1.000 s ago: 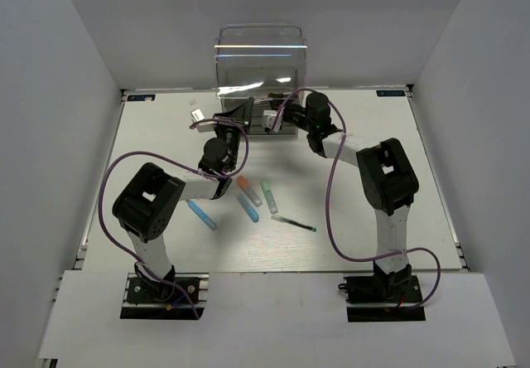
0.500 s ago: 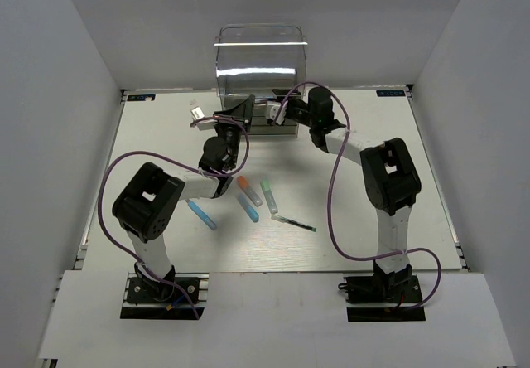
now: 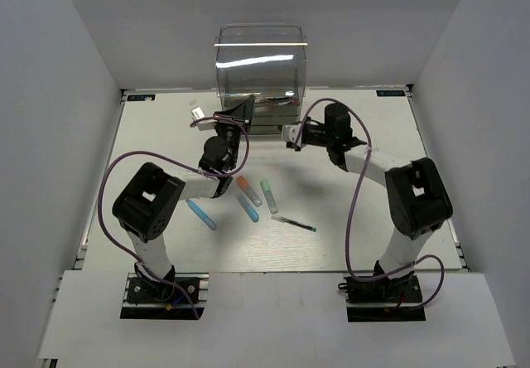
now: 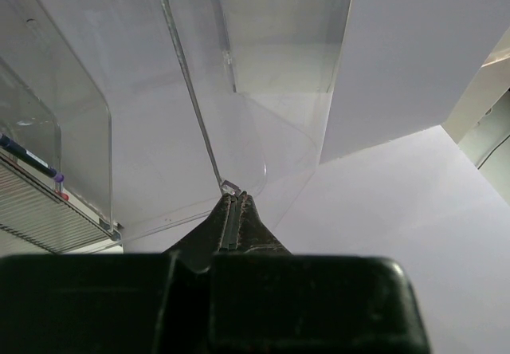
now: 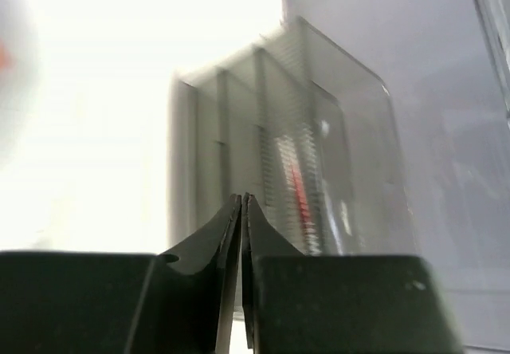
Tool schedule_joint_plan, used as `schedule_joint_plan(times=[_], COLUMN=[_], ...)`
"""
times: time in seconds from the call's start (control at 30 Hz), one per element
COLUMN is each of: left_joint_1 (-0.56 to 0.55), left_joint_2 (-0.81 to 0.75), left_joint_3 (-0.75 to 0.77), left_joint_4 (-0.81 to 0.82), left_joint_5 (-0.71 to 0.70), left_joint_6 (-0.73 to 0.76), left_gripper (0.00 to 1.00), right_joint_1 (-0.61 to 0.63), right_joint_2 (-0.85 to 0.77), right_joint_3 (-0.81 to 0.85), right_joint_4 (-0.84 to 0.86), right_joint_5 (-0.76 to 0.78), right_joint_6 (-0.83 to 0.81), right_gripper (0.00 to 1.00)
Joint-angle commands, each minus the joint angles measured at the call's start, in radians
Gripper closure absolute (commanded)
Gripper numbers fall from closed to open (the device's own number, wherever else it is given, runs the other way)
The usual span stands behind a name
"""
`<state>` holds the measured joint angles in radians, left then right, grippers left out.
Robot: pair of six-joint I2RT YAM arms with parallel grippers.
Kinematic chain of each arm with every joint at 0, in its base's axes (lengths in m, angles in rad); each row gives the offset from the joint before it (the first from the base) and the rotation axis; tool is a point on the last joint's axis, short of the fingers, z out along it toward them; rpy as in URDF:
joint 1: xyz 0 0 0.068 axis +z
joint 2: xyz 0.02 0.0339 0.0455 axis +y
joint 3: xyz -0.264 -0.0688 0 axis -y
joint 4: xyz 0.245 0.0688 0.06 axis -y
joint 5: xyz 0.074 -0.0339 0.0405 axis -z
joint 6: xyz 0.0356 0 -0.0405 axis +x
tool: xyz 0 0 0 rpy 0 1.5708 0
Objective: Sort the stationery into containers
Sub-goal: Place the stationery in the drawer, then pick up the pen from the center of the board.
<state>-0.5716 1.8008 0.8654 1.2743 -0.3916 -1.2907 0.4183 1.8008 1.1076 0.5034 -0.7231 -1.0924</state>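
Observation:
The clear drawer cabinet (image 3: 261, 61) stands at the table's far edge. My left gripper (image 3: 247, 108) is at its front left; in the left wrist view its fingers are shut (image 4: 233, 198) at the thin edge of the cabinet's raised clear lid (image 4: 191, 91). A dark purple pen (image 4: 32, 159) lies in a lower drawer. My right gripper (image 3: 290, 130) is shut and empty, a little right of the cabinet's front. Its wrist view (image 5: 241, 199) shows the blurred cabinet (image 5: 231, 131) with a red pen (image 5: 299, 198) inside. Two light-blue markers (image 3: 201, 214) (image 3: 248, 208), an orange marker (image 3: 249, 191), a mint-green marker (image 3: 269, 195) and a thin green pen (image 3: 293, 223) lie mid-table.
Both arms reach across the middle of the table (image 3: 389, 161), their purple cables looping above it. White walls close in the sides and back.
My right gripper has drawn back from the cabinet's front, to the right and toward the near side. My left gripper has stayed at the cabinet. The markers have not moved.

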Motion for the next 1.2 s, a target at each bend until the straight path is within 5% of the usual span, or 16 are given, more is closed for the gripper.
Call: schedule_joint_plan(times=[0.0, 0.03, 0.17, 0.2, 0.33, 0.77, 1.17], left_joint_1=[0.006, 0.006, 0.006, 0.006, 0.006, 0.006, 0.006], left_joint_2=[-0.049, -0.049, -0.049, -0.049, -0.04, -0.04, -0.058], left_joint_3=[0.018, 0.018, 0.009, 0.009, 0.009, 0.009, -0.019], left_joint_4=[0.02, 0.02, 0.03, 0.03, 0.039, 0.03, 0.03], left_joint_5=[0.003, 0.003, -0.006, -0.006, -0.006, -0.006, -0.015], left_joint_6=[0.01, 0.01, 0.01, 0.01, 0.001, 0.001, 0.001], left_gripper=[1.0, 1.0, 1.0, 1.0, 1.0, 1.0, 1.0], right_joint_1=[-0.006, -0.003, 0.007, 0.008, 0.052, 0.229, 0.376], right_joint_2=[-0.118, -0.132, -0.216, -0.225, -0.247, -0.287, -0.232], right_joint_3=[-0.082, -0.097, -0.115, -0.108, -0.147, -0.213, -0.249], right_joint_4=[-0.123, -0.184, -0.484, -0.698, -0.891, -0.942, -0.772], right_joint_5=[-0.145, -0.154, -0.203, -0.213, -0.138, 0.082, 0.37], right_joint_6=[-0.035, -0.055, -0.084, -0.134, -0.088, 0.242, 0.419], right_gripper=[0.92, 0.92, 0.64, 0.58, 0.38, 0.49, 0.51])
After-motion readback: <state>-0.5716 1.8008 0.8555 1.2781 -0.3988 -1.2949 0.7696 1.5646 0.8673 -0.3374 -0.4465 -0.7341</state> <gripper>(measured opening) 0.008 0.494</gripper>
